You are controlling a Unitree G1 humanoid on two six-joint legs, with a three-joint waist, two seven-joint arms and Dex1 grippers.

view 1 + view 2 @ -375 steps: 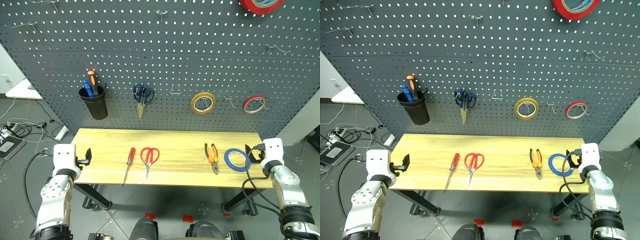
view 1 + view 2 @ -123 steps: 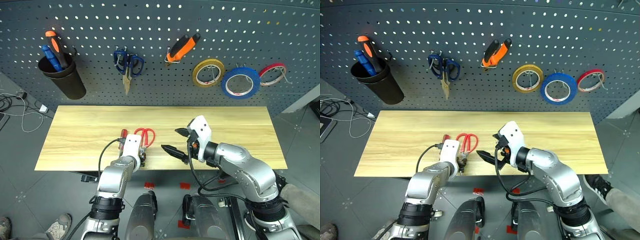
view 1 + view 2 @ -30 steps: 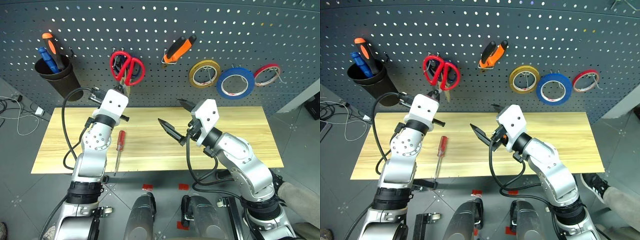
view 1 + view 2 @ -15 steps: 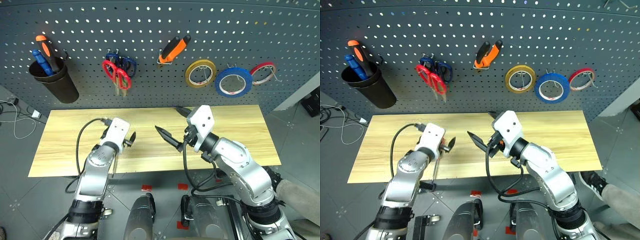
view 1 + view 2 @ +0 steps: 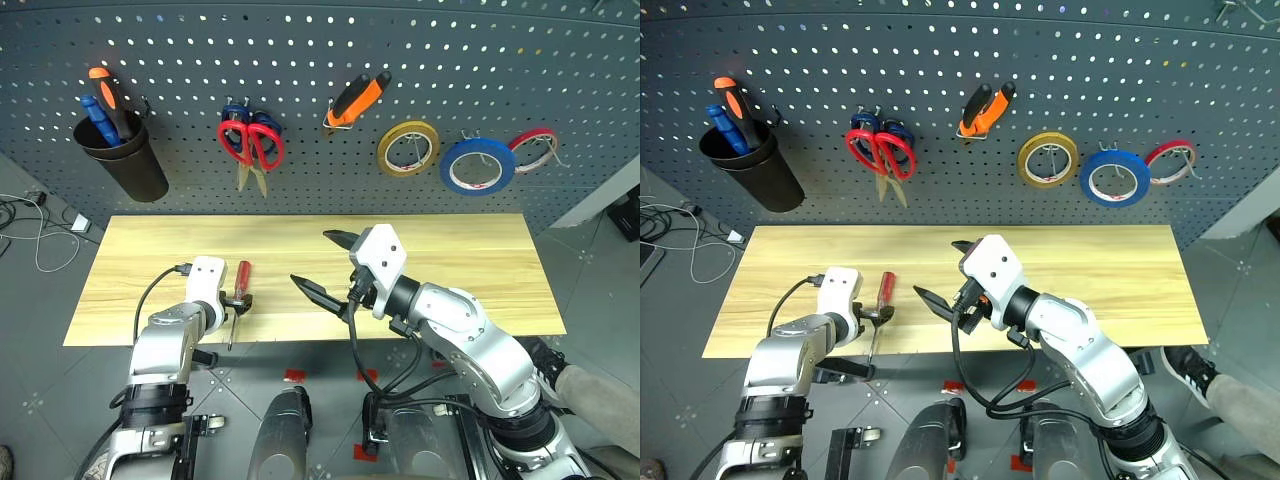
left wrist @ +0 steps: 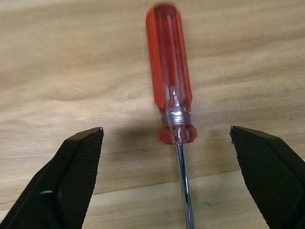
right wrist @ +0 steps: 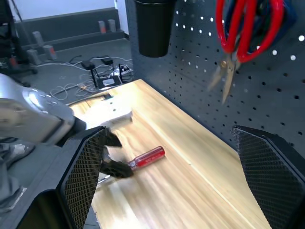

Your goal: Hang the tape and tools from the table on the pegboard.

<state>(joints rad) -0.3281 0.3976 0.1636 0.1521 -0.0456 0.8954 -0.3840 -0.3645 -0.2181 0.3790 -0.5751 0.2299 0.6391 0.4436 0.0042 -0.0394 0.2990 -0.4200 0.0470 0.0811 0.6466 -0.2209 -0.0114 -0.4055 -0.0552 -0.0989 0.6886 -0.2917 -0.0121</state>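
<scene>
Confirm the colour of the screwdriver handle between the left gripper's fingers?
Translucent red; the screwdriver shows best in the left wrist view.

Table bare bar red screwdriver near front-left edge.

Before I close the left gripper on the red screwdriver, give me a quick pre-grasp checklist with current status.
1. Left gripper open: ok, fingers spread wide.
2. Red screwdriver between the fingers: ok, the handle's shaft end sits about midway.
3. Screwdriver lying flat on the table: ok.
4. Nothing else in the grasp zone: ok, just bare wood around the handle.
5. Right gripper out of the way: ok, open and hovering apart, toward the table's middle.
6. Free spot on the pegboard for it: cannot tell which hook or the black cup is meant.
</scene>
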